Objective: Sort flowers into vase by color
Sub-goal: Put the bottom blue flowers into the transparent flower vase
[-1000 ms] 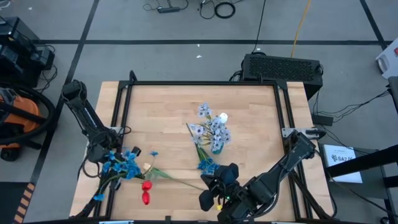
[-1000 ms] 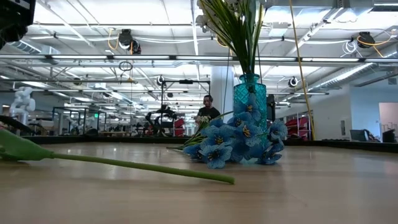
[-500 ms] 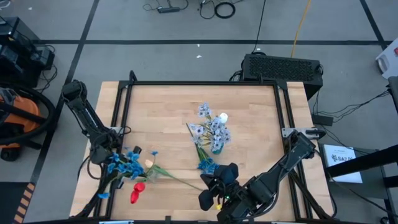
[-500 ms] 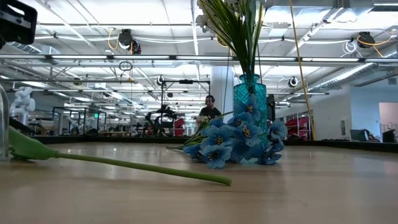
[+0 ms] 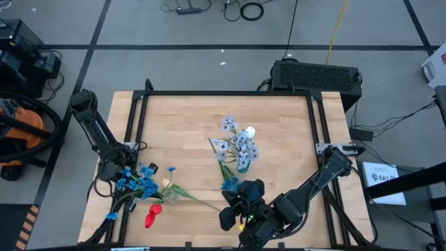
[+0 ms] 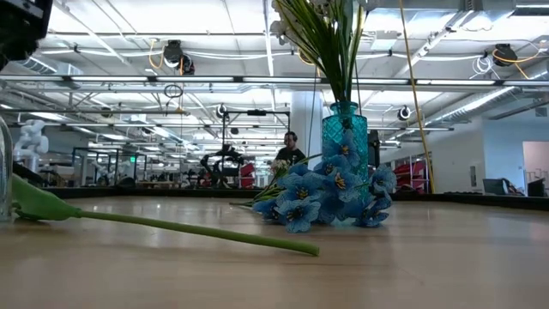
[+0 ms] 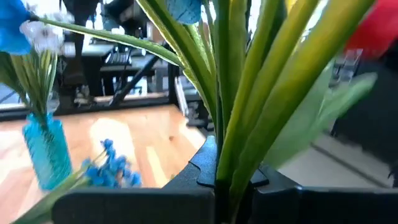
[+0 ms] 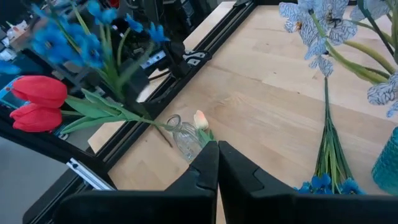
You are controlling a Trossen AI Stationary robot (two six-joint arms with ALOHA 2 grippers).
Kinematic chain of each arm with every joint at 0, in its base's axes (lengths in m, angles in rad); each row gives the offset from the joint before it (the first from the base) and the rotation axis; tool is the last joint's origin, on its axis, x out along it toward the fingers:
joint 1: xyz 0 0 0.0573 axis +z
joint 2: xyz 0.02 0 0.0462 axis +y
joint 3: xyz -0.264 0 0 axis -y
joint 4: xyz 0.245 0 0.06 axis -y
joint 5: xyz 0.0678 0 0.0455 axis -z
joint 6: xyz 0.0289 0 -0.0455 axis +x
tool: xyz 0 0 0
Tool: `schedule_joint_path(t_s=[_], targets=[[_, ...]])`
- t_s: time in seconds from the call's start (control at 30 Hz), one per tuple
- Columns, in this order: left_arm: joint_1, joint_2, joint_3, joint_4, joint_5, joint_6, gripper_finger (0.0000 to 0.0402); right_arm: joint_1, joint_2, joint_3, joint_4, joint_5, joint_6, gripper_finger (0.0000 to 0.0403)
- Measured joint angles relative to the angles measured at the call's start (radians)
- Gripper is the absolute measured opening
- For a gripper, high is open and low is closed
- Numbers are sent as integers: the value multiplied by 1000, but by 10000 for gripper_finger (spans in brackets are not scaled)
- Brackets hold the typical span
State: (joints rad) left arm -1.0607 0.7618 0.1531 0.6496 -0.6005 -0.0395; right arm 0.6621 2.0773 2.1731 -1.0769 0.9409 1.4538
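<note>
The left gripper (image 5: 115,176) is clamped on a bunch of green stems (image 7: 249,118) at the table's (image 5: 279,125) left edge — bright blue sprays (image 5: 139,183) and red tulips (image 5: 151,217) fanned out beside it. These flowers look light and springy, heads liable to droop, so the grip belongs low on the stiff stems, not the blooms. Pale grey-blue sprays (image 5: 237,143) already stand in the turquoise vase (image 6: 344,129) at mid-table, more blue blossoms (image 6: 326,197) heaped at its foot. The right gripper (image 8: 217,168), fingers pressed together and apparently empty, hovers near the front edge by what seems a small clear glass vase (image 8: 185,138) with a cream-white tulip (image 8: 200,119) just beside it.
</note>
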Motion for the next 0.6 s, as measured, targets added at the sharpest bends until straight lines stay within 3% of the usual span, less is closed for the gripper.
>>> schedule_joint_path(t_s=[0.2, 0.47, 0.6], targets=[[0, -94, 52, -37, 5, -1, 5, 0, 0, 0, 4, 0, 0, 0], [0, -223, 229, -455, 23, -2, 3, -2, 0, 0, 4, 0, -4, 0], [1, -235, 245, -468, -12, 75, 3, -1, 0, 0, 3, 3, -10, 0]])
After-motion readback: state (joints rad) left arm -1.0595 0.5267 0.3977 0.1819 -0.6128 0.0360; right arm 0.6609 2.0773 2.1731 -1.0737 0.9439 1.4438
